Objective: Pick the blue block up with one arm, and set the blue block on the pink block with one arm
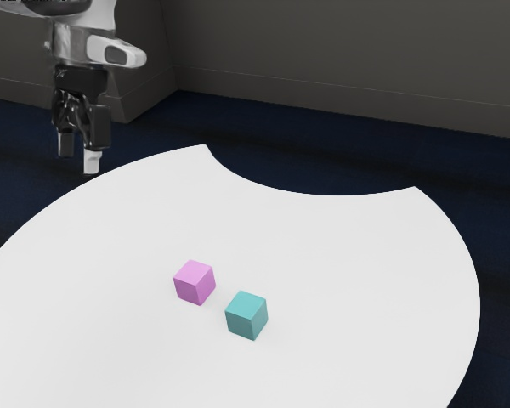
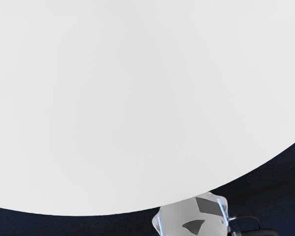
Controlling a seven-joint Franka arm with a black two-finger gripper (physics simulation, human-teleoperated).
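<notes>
The blue block (image 1: 246, 314), a teal-blue cube, rests on the white table (image 1: 340, 255) near the middle. Just to its left in the exterior view, a small gap apart, sits the pink block (image 1: 194, 281). My black gripper (image 1: 78, 155) hangs high above the table's far left edge, well away from both blocks. Its fingers stand apart, open, with nothing between them. In the wrist view the bare white table (image 2: 137, 98) lies under my hand.
The round table has a curved notch cut into its far edge (image 1: 314, 189). Dark blue floor (image 1: 459, 161) surrounds it, with a grey wall behind. A pale faceted part (image 2: 191, 219) sits at the wrist view's lower edge over the floor.
</notes>
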